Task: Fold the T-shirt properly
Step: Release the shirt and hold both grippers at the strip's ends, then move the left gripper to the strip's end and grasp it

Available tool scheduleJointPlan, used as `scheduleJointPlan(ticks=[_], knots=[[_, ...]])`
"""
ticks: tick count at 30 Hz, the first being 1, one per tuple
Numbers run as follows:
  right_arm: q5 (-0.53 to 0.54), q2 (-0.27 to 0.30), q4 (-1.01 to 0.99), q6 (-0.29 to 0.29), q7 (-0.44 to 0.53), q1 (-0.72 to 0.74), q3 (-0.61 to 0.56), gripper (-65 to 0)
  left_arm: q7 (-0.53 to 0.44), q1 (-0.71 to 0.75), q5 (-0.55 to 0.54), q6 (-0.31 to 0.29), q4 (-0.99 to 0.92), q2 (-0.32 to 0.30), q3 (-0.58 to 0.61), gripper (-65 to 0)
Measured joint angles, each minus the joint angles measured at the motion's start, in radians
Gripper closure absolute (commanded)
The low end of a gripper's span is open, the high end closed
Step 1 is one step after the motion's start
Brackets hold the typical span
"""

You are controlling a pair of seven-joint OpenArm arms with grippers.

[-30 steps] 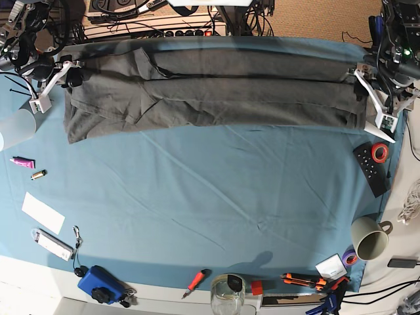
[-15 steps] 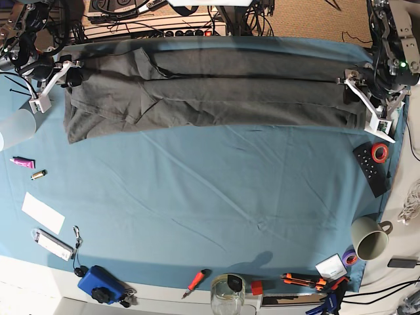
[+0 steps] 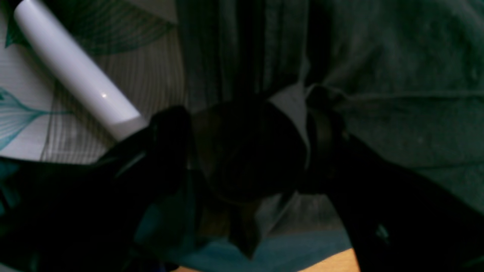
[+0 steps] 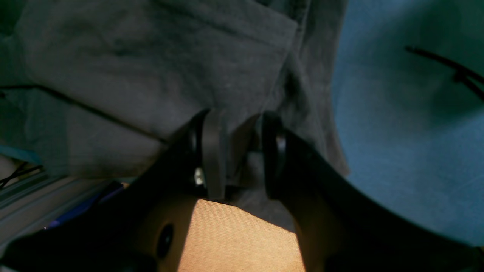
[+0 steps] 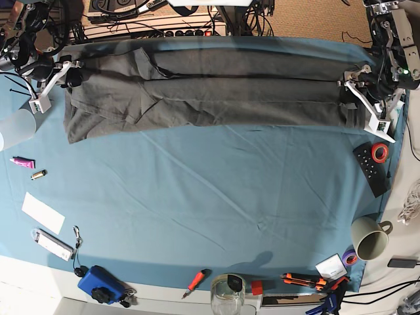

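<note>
The right gripper point(image 4: 236, 151) has its two fingers pinched on a fold of the T-shirt point(image 5: 210, 92) at the cloth's back left corner in the base view. The left gripper point(image 3: 249, 151) at the back right corner has its fingers spread wide with a dark bunch of the shirt's edge between them — whether it truly grips, I cannot tell. The shirt lies stretched in a long dark grey-brown band along the back edge of the blue table cloth point(image 5: 216, 197), folded lengthwise, wrinkled toward the left end. Near the front right corner a mug point(image 5: 370, 237) stands beside the cloth edge; a glass jar point(image 5: 227, 294) stands at the front edge — contents unclear.
</note>
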Motion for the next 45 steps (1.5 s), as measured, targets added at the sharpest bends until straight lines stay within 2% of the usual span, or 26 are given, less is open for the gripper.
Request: scheduleJointPlan(ticks=[4,8,9,15,20,34,38,39,42,45], knots=[[0.000,0.000,0.000,0.000,0.003,0.000,0.000,-16.6,-0.001,0.000,0.000,0.000,-0.002,0.000,-0.001,-23.6],[0.000,0.000,0.000,0.000,0.003,0.000,0.000,-16.6,0.010,0.000,-0.025,-0.005,-0.003,0.002,0.002,-1.3],[0.000,0.000,0.000,0.000,0.003,0.000,0.000,-16.6,0.011,0.000,-0.026,-0.006,-0.002,0.003,0.002,0.0],[0.000,0.000,0.000,0.000,0.014,0.000,0.000,-16.6,0.020,0.000,-0.029,-0.006,0.006,0.000,0.002,0.0],[0.000,0.000,0.000,0.000,0.022,0.000,0.000,-16.6,0.067,0.005,0.002,-0.005,0.080,-0.008,0.005,0.0],[0.000,0.000,0.000,0.000,0.037,0.000,0.000,-16.6,0.067,0.038,-0.011,-0.005,0.267,-0.014,0.005,0.0],[0.000,0.000,0.000,0.000,0.041,0.000,0.000,-16.6,0.063,0.108,-0.060,-0.060,0.380,-0.015,0.004,0.0],[0.000,0.000,0.000,0.000,0.041,0.000,0.000,-16.6,0.060,0.128,-0.074,-0.058,0.416,-0.013,0.004,0.0],[0.000,0.000,0.000,0.000,0.044,0.000,0.000,-16.6,0.021,0.184,-0.073,-0.057,0.515,0.016,0.003,0.0],[0.000,0.000,0.000,0.000,0.044,0.000,0.000,-16.6,-0.012,0.212,-0.116,-0.105,0.549,0.055,0.004,0.0]])
